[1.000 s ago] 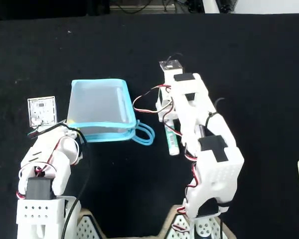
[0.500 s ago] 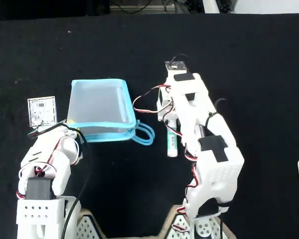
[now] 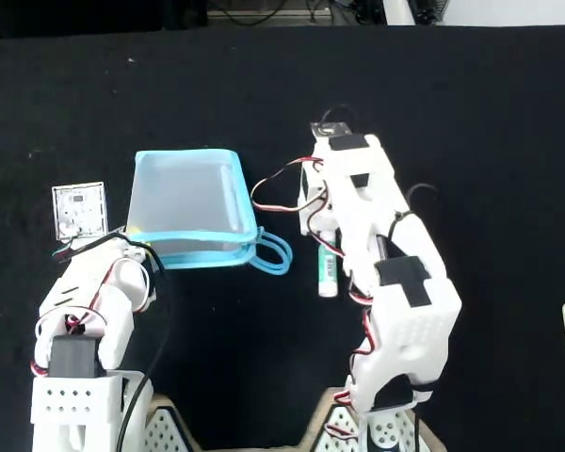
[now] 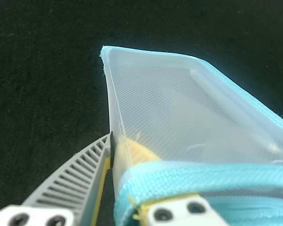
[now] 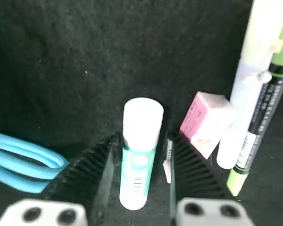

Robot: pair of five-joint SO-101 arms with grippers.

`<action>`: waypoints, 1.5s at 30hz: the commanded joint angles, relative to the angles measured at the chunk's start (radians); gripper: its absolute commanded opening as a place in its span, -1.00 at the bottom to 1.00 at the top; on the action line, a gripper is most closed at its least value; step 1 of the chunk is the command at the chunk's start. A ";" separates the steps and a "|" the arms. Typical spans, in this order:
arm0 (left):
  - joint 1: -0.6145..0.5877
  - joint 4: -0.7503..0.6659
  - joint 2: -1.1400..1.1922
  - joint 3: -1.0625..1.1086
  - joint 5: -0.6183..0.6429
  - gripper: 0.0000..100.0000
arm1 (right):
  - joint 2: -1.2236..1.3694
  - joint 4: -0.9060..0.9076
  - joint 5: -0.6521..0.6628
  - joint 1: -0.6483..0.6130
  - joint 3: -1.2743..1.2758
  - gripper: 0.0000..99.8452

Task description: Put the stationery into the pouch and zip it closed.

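Right gripper (image 5: 142,139) straddles the glue stick (image 5: 141,120); left gripper (image 4: 119,151) clamps the pouch (image 4: 179,113).
Right jaws stand slightly apart around the white-and-teal stick, which lies just right of the translucent, blue-edged pouch.

The left arm (image 3: 80,320) sits folded low at the near left of the desk (image 3: 471,113), its forearm angled away from its base, and the left gripper (image 3: 139,252) has its jaws clamped on the near rim of the pouch (image 4: 179,117). The right arm (image 3: 395,282) stretches farther forward from its base, wrist bent downward, with the right gripper (image 5: 141,141) pointing at the desk, jaws spread apart and low over the surface
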 commanded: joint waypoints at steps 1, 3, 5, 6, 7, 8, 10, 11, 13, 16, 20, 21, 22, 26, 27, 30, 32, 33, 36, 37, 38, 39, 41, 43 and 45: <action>0.001 -0.015 -0.014 -0.019 -0.044 -0.94 | -0.145 -0.020 0.011 -0.003 0.010 -0.71; 0.001 -0.015 -0.014 -0.019 -0.048 -0.94 | -0.203 -0.035 0.011 0.002 0.044 -0.71; 0.001 -0.015 -0.014 -0.019 -0.048 -0.94 | -0.260 -0.071 0.011 0.025 0.079 -0.71; 0.001 -0.015 -0.014 -0.019 -0.048 -0.94 | -0.285 -0.089 0.011 0.044 0.097 -0.72; 0.001 -0.015 -0.014 -0.019 -0.048 -0.94 | -0.309 -0.107 0.011 0.066 0.111 -0.72; 0.001 -0.015 -0.014 -0.019 -0.048 -0.94 | -0.323 -0.120 0.011 0.086 0.124 -0.72; 0.001 -0.015 -0.014 -0.019 -0.048 -0.94 | -0.329 -0.127 0.011 0.109 0.128 -0.72; 0.001 -0.015 -0.014 -0.019 -0.048 -0.94 | -0.325 -0.130 0.011 0.109 0.128 -0.72; 0.001 -0.015 -0.014 -0.019 -0.048 -0.94 | -0.300 -0.133 0.011 0.104 0.127 -0.72; 0.001 -0.015 -0.014 -0.019 -0.048 -0.94 | -0.246 -0.127 0.011 0.081 0.094 -0.72; 0.001 -0.015 -0.014 -0.019 -0.048 -0.94 | -0.170 -0.127 0.011 0.038 0.065 -0.72; 0.001 -0.015 -0.014 -0.019 -0.048 -0.94 | -0.160 -0.127 0.012 0.020 0.062 -0.72; 0.001 -0.015 -0.014 -0.019 -0.048 -0.94 | -0.151 -0.127 0.012 0.005 0.061 -0.72; 0.001 -0.015 -0.014 -0.019 -0.048 -0.94 | -0.130 -0.135 0.069 -0.005 0.041 -0.72; 0.001 -0.015 -0.014 -0.019 -0.048 -0.94 | -0.125 -0.135 0.075 0.008 0.035 -0.72; 0.001 -0.015 -0.014 -0.019 -0.048 -0.94 | -0.102 -0.135 0.075 0.037 0.007 -0.72; 0.001 -0.014 -0.014 -0.019 -0.048 -0.94 | -0.074 -0.135 0.075 0.051 -0.016 -0.72; 0.001 -0.014 -0.014 -0.019 -0.048 -0.94 | -0.059 -0.133 0.075 0.054 -0.030 -0.72; 0.001 -0.014 -0.014 -0.019 -0.048 -0.94 | -0.021 -0.112 0.075 0.069 -0.068 -0.72; 0.001 -0.014 -0.014 -0.019 -0.048 -0.94 | -0.018 -0.091 0.075 0.081 -0.085 -0.72; 0.001 -0.014 -0.014 -0.019 -0.048 -0.94 | -0.018 -0.068 0.075 0.094 -0.105 -0.72; 0.001 -0.014 -0.014 -0.019 -0.048 -0.94 | -0.018 -0.041 0.075 0.104 -0.120 -0.72; 0.001 -0.014 -0.014 -0.019 -0.048 -0.94 | -0.018 0.009 0.075 0.115 -0.148 -0.72; 0.001 -0.014 -0.014 -0.019 -0.048 -0.94 | -0.018 0.043 0.075 0.120 -0.168 -0.72; 0.001 -0.014 -0.014 -0.019 -0.048 -0.94 | -0.018 0.061 0.095 0.127 -0.185 -0.72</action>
